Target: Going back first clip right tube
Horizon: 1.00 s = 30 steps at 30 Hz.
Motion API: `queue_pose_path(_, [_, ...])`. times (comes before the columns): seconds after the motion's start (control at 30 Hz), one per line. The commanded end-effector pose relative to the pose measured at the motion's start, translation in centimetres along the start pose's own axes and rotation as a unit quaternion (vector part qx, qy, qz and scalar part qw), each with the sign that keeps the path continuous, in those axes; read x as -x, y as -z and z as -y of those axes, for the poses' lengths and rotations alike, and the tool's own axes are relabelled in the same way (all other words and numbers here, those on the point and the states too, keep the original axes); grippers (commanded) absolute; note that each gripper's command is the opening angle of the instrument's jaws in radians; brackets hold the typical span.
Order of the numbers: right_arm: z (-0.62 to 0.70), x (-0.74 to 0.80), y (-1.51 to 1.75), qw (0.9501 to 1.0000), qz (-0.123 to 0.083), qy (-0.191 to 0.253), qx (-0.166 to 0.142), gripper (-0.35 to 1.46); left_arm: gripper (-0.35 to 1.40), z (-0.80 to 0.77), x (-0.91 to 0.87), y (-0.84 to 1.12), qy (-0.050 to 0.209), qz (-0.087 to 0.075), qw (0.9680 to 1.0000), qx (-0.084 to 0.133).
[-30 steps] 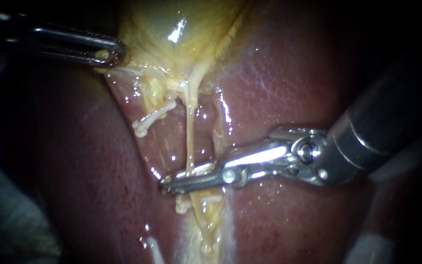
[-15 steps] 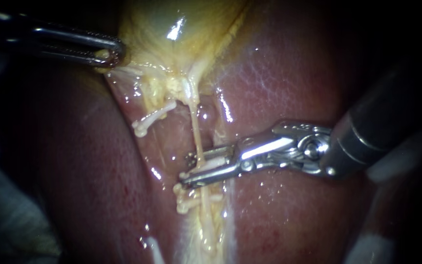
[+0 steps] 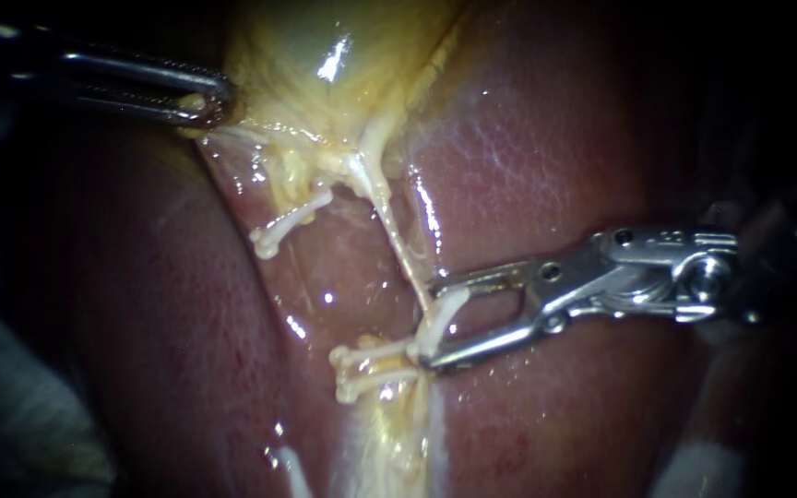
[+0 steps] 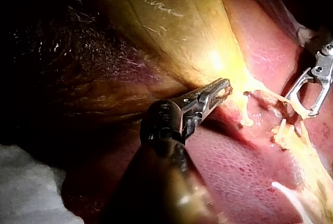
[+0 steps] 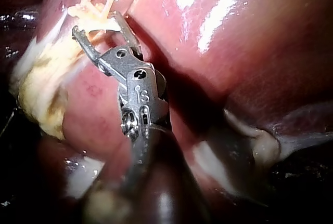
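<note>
At the upper left of the endoscope view, the left instrument (image 3: 203,103) reaches in with its jaws clamped on the edge of the yellow gallbladder (image 3: 325,65), a shred of tissue pinched at their tips. From the gallbladder's lower end the right tube (image 3: 397,238) runs as a thin pale cord, slanting down and to the right across the glistening red liver (image 3: 528,138) toward the centre of the frame.

The right instrument (image 3: 431,321) comes in from the right edge, its jaws spread well apart with a clear gap between them. A white clip (image 3: 442,314) sits on the right tube just at that gap, between the two jaw tips; the jaws do not press on it from both sides (whether either tip touches it cannot be told).

Left of centre, a short stub (image 3: 280,229) with a pale clip on it points down and left. Below centre, a pair of clips (image 3: 371,352) lies just left of the right instrument's lower jaw tip.

In the right wrist view the same parted jaws show, with pale tissue between their tips. In the left wrist view the right instrument lies well ahead of the left instrument's jaws.
</note>
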Motion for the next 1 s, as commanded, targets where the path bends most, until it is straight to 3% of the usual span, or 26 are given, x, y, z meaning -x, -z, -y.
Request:
queue_pose_path(0.03, [0.0,0.0,0.03,1.0,-0.001,0.006,0.004,0.46,-0.35,0.0,0.0,0.0,0.0,0.0,1.0,0.0])
queue_pose_path(0.13, [0.01,-0.01,0.08,0.9995,-0.002,0.025,0.018,0.47,-0.35,0.0,0.0,0.0,0.0,0.0,1.0,0.0])
queue_pose_path(0.33, [-0.03,-0.03,0.03,0.9987,-0.006,0.021,0.046,0.48,-0.35,0.0,0.0,0.0,0.0,0.0,1.0,0.0])
queue_pose_path(0.57, [-0.27,0.02,-0.52,0.9995,0.0,0.014,0.029,0.5,-0.35,0.01,0.0,-0.01,0.0,0.0,1.0,0.0])
queue_pose_path(0.73, [-0.32,0.15,-0.85,0.9998,0.0,-0.015,0.013,0.5,-0.35,0.02,0.01,-0.01,-0.001,0.0,1.0,0.0])
queue_pose_path(0.87, [-0.34,0.22,-0.99,0.9986,-0.025,-0.047,-0.007,0.5,-0.35,0.02,0.01,-0.02,-0.001,0.0,1.0,0.0])
queue_pose_path(1.0, [-0.36,0.23,-1.05,0.9914,-0.07,-0.103,-0.042,0.5,-0.35,0.02,0.01,-0.02,-0.001,0.0,1.0,0.0])
